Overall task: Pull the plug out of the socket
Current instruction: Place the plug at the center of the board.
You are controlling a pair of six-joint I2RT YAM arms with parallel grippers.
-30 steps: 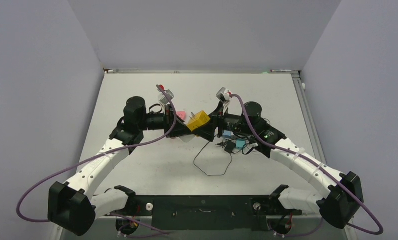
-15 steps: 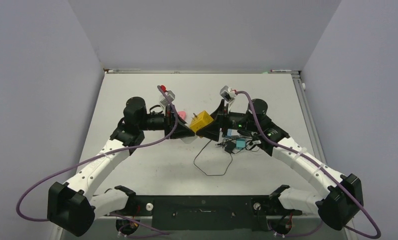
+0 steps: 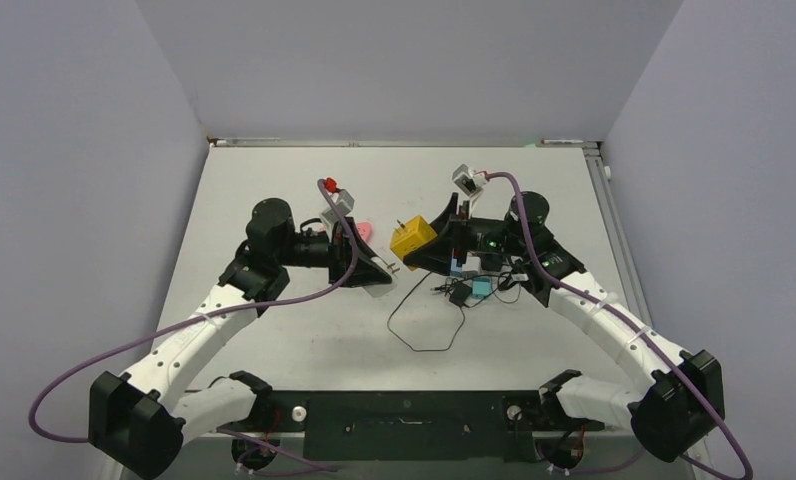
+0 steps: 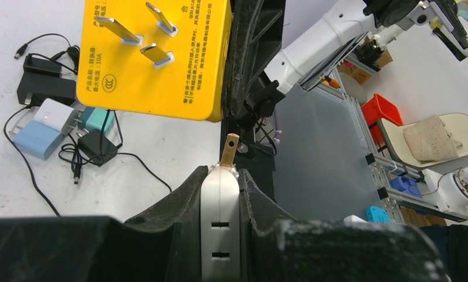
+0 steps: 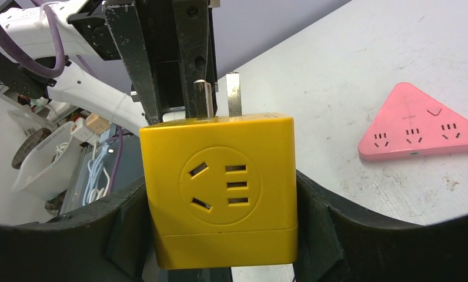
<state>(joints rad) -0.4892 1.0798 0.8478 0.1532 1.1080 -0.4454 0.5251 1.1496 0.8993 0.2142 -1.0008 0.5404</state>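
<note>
Left pincer: the left gripper [image 4: 220, 179] is closed down hard on a slim white plastic plug [image 4: 220, 229], with two brass pins [image 4: 230, 150] poking out past the fingertips
Right pincer: the right gripper [image 5: 220, 220] stands about half spread, clamped across the side faces of a chunky yellow plastic cube socket [image 5: 220, 200]
Where the plug is: in the air over the white table [image 3: 324, 340], just beside the cube face that carries the metal prongs [image 4: 158, 54], with a clear gap between them; it sits in no socket
Task state: looks done, plug and cube apart
Plug handling: likely light, rigid and smooth-shelled, so a bit slippery; best pinched on its broad flat sides, clear of the pins, which might bend
Cube handling: likely stiff and heavier; take it by flat opposite faces, away from the prongs
Nearby: a pink triangular power strip [image 5: 420, 132], plus loose chargers and cables [image 3: 469, 290] on the table
</note>
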